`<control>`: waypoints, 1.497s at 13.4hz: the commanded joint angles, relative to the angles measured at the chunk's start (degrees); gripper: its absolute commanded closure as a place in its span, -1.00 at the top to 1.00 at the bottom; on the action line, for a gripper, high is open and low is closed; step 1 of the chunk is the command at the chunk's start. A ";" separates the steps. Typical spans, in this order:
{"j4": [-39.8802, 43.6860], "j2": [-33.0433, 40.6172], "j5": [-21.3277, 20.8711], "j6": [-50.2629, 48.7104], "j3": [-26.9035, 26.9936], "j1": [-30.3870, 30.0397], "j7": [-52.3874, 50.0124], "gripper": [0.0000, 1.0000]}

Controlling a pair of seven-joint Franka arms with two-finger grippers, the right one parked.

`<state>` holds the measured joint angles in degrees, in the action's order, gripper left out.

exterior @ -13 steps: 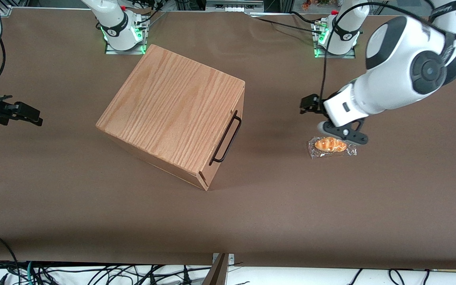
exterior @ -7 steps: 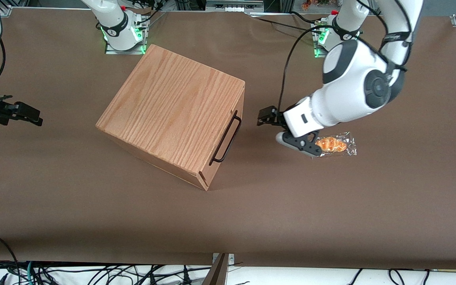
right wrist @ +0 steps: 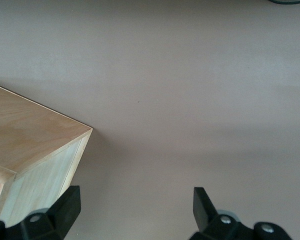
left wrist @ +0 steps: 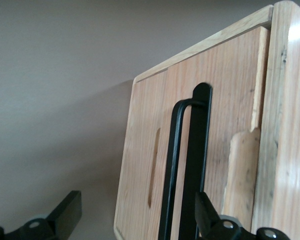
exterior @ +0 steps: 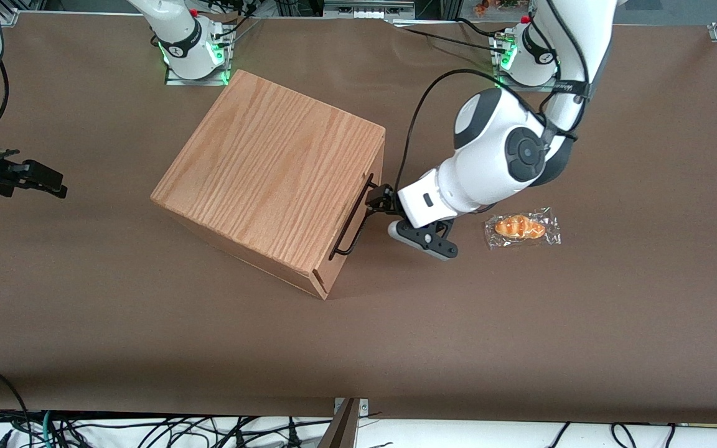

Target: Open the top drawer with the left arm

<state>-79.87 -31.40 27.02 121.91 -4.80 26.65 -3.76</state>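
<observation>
Step in hand: approach to grasp, pull not yet begun. Oak-grain box [exterior: 271,180] sits mid-surface [exterior: 520,323], front angled toward the working arm's end. Top drawer [left wrist: 210,125] shut, flush w/ box front. Left arm [exterior: 501,149] is low, its gripper [exterior: 378,200] right at the black wire handle [exterior: 354,218]. Jaws spread wide; wrist view shows one finger [left wrist: 206,212] just beside the handle bar, the other [left wrist: 65,215] well clear, so handle looks off-centre in the gap. Nothing gripped. Wrapped pastry [exterior: 520,227] lies near the arm, not involved.

Next move, as judged: centre on bar, close, then pull straight out from the front.
</observation>
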 commanded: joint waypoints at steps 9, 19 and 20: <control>2.53 -3.75 -4.96 2.37 0.84 2.18 0.50 1.00; 2.18 -5.51 -13.48 2.37 0.67 3.06 0.42 1.00; 2.35 -5.51 -13.58 2.37 0.84 2.80 0.24 1.00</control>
<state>-78.99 -35.77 16.17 124.27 -4.69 29.28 -3.40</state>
